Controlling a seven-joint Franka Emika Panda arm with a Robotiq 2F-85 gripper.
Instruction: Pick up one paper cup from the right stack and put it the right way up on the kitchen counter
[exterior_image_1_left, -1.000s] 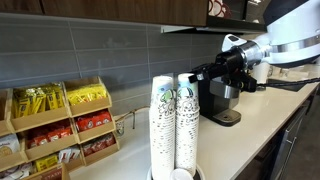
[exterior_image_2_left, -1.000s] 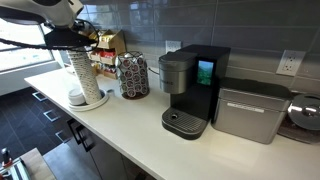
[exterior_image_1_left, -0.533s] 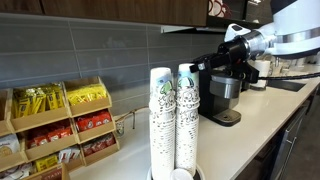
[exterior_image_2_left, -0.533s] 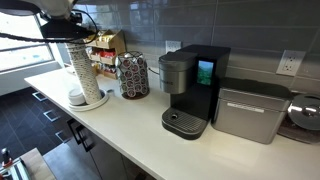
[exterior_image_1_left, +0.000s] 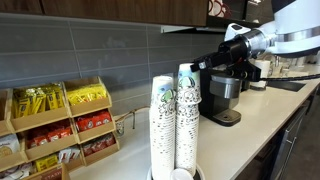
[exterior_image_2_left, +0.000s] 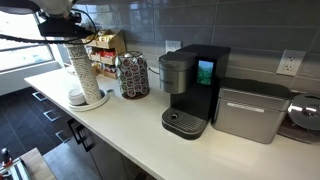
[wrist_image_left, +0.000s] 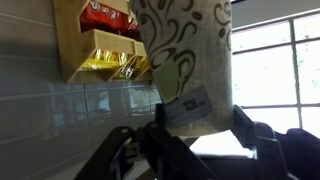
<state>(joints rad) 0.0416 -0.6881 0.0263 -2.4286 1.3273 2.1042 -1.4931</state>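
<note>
Squarely, the paper cup (wrist_image_left: 185, 50) sits inside the claw (wrist_image_left: 196, 130)

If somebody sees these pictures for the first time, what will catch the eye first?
Two tall columns of nested cups stand out on the kitchen counter: the right stack, with the gripper at its top, and its twin. In the wrist view, a patterned paper cup fills the upper middle of the frame. A black coffee machine stands further along.
</note>
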